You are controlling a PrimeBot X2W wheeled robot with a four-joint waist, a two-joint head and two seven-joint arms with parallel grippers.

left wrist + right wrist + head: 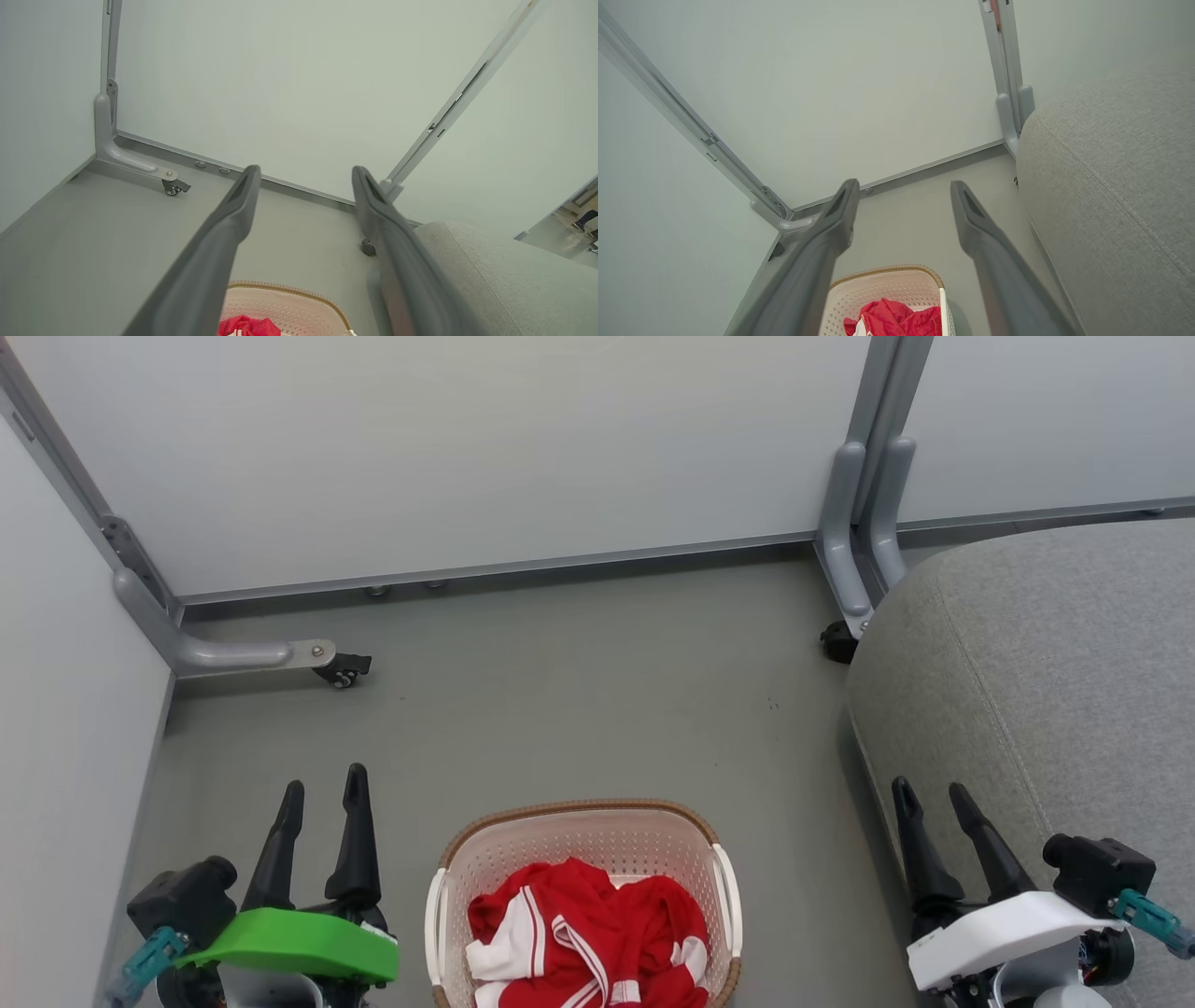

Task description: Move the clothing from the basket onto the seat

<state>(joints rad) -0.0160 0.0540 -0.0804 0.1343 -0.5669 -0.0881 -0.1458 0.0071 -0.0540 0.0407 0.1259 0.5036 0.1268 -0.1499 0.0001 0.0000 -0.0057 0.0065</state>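
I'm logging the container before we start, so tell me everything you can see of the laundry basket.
The basket is cream-white perforated plastic, rounded-rectangular, with a brown woven-look rim and white side handles. It stands upright on the grey floor, its near end cut off by the head view's bottom edge, between the left gripper and the right gripper, both open and clear of it, and apart from the grey seat to its right. Crumpled red clothing with white stripes lies inside.

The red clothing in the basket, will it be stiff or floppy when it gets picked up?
Probably floppy: the clothing lies crumpled in soft folds, so it should drape from a pinch. Likely light: the fabric looks thin. It is bunched in the basket, so one pull may drag the whole heap.
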